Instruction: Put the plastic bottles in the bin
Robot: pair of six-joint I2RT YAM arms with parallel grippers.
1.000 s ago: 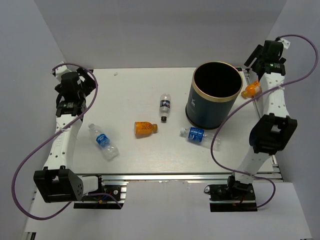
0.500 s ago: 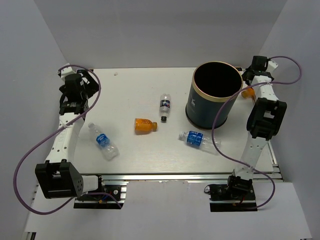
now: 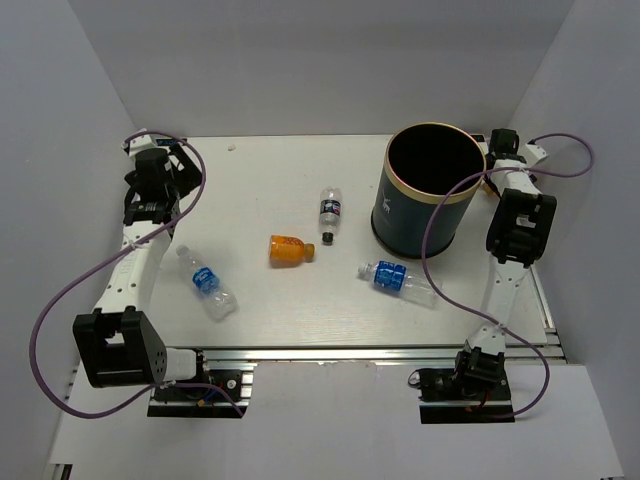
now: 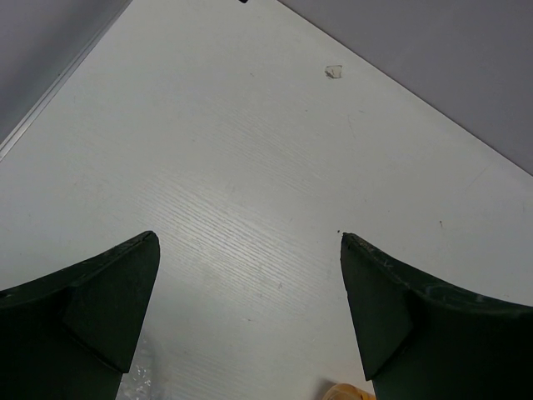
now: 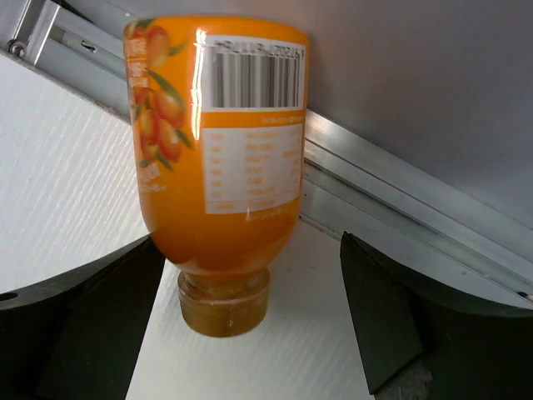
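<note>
Orange bottle (image 5: 221,158), lying by the far-right rail (image 5: 400,208) just right of the bin (image 3: 428,190): we are holding the right gripper (image 5: 251,246) spread apart astride its neck, risking a tapered-neck pinch squirting it over that rail.

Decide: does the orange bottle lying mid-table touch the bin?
Apart. The top view shows bare table between the orange bottle and the bin.

The bin (image 3: 415,225) stands far right on the bench (image 3: 260,170). The near bottle (image 3: 398,279) lies just before it, with the far bottle (image 3: 330,212), middle bottle (image 3: 290,249) and left bottle (image 3: 207,283) leftward.
</note>
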